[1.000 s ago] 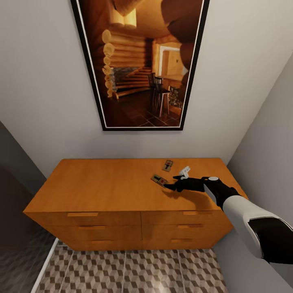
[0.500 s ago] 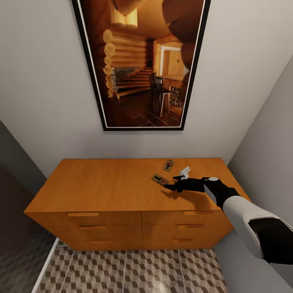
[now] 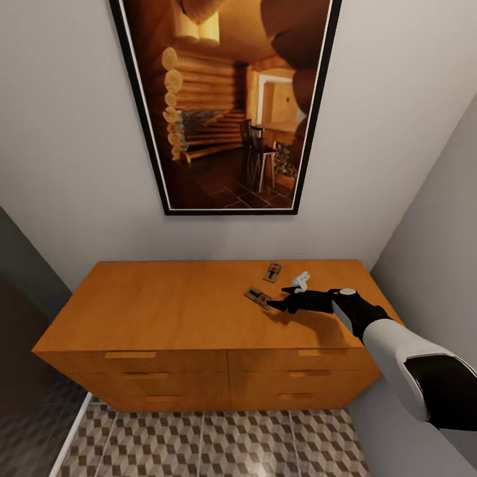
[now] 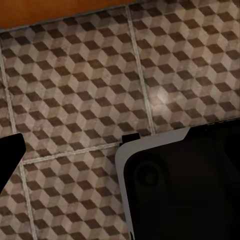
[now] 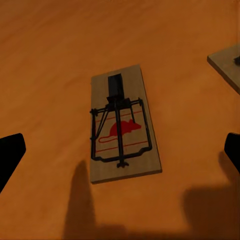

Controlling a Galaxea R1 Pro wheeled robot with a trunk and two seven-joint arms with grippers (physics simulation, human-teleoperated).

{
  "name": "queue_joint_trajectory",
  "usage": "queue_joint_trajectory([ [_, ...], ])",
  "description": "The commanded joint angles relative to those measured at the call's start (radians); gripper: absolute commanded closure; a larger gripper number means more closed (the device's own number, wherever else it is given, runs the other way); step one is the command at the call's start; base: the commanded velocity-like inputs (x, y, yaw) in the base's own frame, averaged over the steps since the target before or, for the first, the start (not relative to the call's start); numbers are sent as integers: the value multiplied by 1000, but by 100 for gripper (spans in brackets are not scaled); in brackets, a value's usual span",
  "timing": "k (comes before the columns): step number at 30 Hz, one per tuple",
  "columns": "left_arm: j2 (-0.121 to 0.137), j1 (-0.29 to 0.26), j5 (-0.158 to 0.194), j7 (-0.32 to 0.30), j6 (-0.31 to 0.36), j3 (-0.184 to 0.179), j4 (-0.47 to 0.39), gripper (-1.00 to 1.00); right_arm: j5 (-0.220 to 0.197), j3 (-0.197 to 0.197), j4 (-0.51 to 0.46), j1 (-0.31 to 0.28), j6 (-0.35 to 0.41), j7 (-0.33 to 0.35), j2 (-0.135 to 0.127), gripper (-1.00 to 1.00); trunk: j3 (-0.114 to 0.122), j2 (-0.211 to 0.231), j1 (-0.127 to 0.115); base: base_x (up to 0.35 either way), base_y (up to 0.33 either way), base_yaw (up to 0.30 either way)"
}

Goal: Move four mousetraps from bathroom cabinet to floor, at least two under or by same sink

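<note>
Mousetraps lie on the flat top of the orange-brown cabinet [image 3: 199, 305], two of them showing in the head view: a nearer mousetrap [image 3: 258, 295] and a farther mousetrap [image 3: 273, 271] closer to the wall. The right gripper [image 3: 281, 299] hangs low over the cabinet top with its fingertips at the nearer trap.

In the right wrist view that nearer mousetrap [image 5: 122, 127] sits flat between two widely spread dark fingertips [image 5: 9, 155], its wire spring and red mouse print clear, and nothing is held. A corner of the second trap [image 5: 227, 65] shows at the picture's edge.

Compared with half a second ago, the arm and both traps keep their places on the cabinet; the whole head view has shifted slightly, so the camera has moved, not the objects. The grasp therefore appears lined up but not yet closed.

The left wrist view looks down on the bathroom floor [image 4: 75, 80], cube-patterned tile with pale grout, and a dark fingertip [image 4: 7, 155] at the edge; whether the left gripper is open cannot be told. A framed painting [image 3: 228, 99] hangs above.
</note>
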Motion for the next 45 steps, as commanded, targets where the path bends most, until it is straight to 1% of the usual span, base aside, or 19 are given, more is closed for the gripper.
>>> queue_joint_trajectory([
  [1,-1,-1,10,-6,-5,-7,3,-100,2,2,-1,-1,-2,2,0,-100,-2,-2,1,14,-6,0],
  [10,-1,-1,10,-6,-5,-7,3,-100,2,2,13,8,-48,3,0,-100,-2,-2,1,4,-2,0],
  [23,-1,-1,10,-6,-5,-7,3,-100,2,2,14,9,-52,3,0,-100,-2,-2,1,62,72,0],
  [45,-1,-1,11,-6,-5,-7,3,-100,2,2,14,10,-51,4,0,-100,-2,-2,1,3,3,0],
])
